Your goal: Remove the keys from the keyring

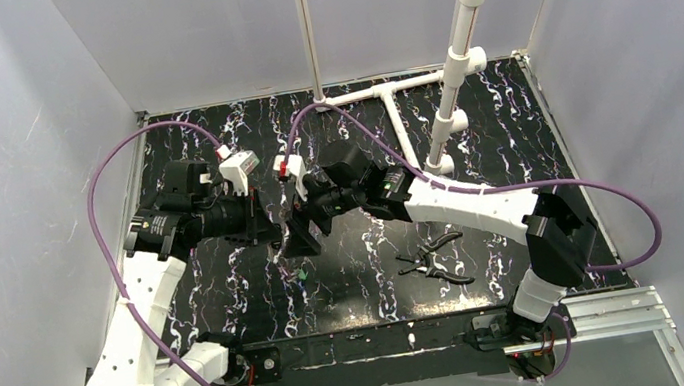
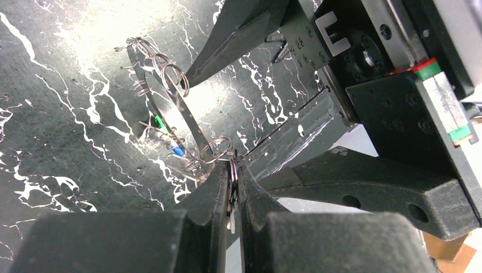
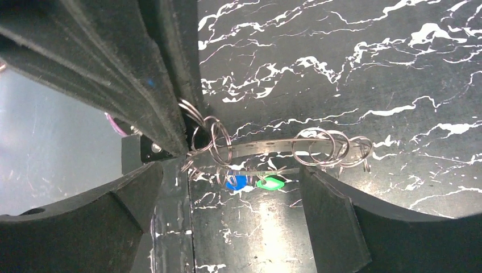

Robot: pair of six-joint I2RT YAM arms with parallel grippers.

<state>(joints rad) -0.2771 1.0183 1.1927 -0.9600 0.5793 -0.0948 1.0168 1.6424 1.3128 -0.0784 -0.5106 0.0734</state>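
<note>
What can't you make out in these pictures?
- Left wrist: fingers of the left gripper cover most of the keyring they pinch.
- Right wrist: whether the keys hang or lie loose on the table; the angle does not tell.
- Top view: keyring too small to find; of the keys, only a green speck.

Keyring (image 3: 219, 136), centre of right-wrist frame: thin silvery metal wire, polished, bright glints. Strip (image 3: 267, 148) to its right: flat bare metal, dull sheen. Keys (image 3: 236, 182): plastic heads, 1 blue, 1 green, glossy. Table (image 3: 369, 68): black w/ white marbling, smooth, glossy. Left fingers (image 2: 113, 239), bottom of left-wrist frame: black plastic, matt, slightly grainy.
</note>
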